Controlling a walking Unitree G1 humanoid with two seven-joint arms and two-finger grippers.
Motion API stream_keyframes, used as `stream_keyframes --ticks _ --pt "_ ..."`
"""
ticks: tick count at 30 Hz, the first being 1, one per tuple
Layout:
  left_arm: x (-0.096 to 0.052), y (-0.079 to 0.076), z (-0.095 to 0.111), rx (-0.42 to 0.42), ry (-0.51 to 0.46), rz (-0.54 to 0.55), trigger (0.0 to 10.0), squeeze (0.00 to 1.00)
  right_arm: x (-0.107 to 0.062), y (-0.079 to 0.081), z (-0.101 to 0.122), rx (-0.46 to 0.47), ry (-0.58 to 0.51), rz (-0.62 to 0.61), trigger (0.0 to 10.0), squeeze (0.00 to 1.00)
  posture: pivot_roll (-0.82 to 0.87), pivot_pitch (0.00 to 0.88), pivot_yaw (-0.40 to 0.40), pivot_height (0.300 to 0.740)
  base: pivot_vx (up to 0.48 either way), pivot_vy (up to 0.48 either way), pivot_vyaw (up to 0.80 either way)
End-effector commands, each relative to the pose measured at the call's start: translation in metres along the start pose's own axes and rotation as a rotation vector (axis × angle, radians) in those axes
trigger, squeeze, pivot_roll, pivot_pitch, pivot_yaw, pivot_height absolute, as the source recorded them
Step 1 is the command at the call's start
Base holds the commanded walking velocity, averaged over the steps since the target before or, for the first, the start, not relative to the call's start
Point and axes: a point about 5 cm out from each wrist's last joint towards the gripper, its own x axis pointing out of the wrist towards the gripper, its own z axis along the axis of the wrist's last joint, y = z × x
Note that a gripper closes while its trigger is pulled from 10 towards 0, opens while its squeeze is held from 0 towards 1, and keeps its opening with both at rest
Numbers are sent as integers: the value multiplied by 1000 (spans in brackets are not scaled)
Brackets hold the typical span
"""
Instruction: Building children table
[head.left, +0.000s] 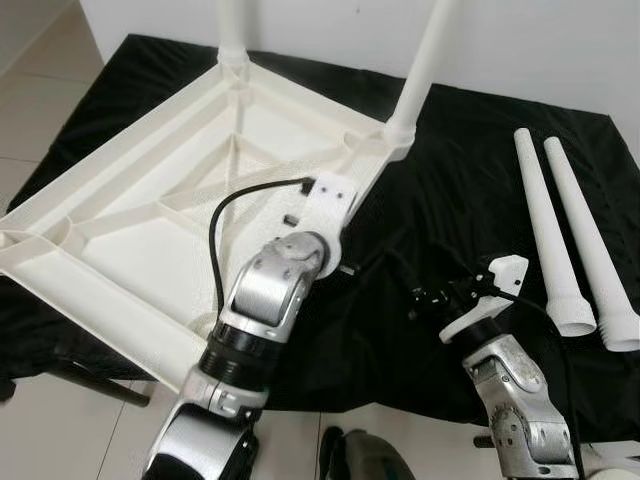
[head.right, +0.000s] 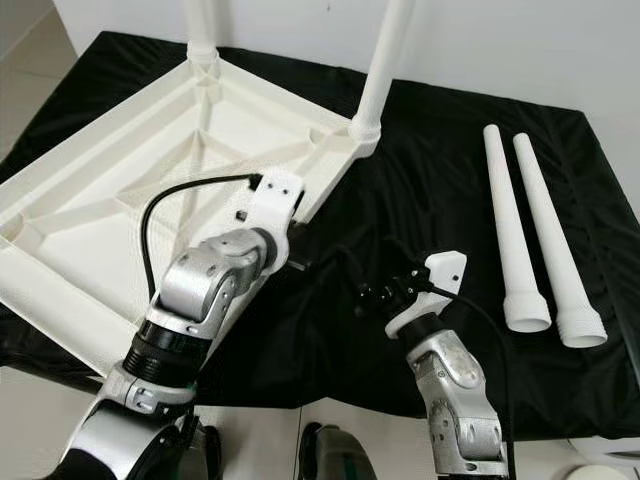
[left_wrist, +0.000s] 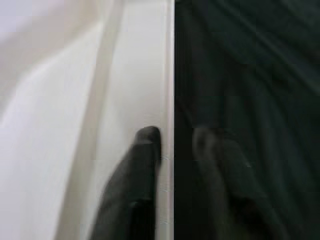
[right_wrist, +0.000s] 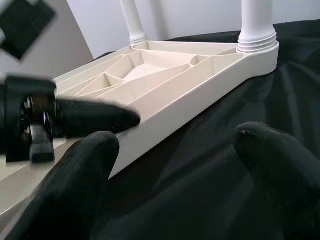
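Note:
A white plastic table top (head.left: 150, 215) lies upside down on a black cloth (head.left: 450, 200). Two white legs (head.left: 425, 60) (head.left: 232, 25) stand screwed into its far corners. Two loose legs (head.left: 545, 230) (head.left: 595, 250) lie side by side on the cloth to the right. My left gripper (left_wrist: 175, 135) sits at the table top's right rim, one finger inside the rim and one outside, open around it. My right gripper (right_wrist: 175, 142) hovers low over the cloth just right of that rim, fingers spread wide and holding nothing, pointing at the table's side.
A white wall (head.left: 560, 40) rises just behind the cloth. Tiled floor (head.left: 40, 110) shows at the left and in front. A dark grey object (head.left: 365, 455) lies at the cloth's near edge between my arms. Bare cloth separates the table top from the loose legs.

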Motion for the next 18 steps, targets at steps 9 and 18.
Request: stream_keyframes --ticks 9,18 --pt "-15 -19 31 166 -159 -196 10000 0 3 -4 -5 -35 30 -44 10000 0 2 109 -64 740 0 0 0" --pt "-19 13 29 186 -174 -71 10000 0 11 -8 -6 -46 21 -85 10000 0 15 99 -69 740 0 0 0"
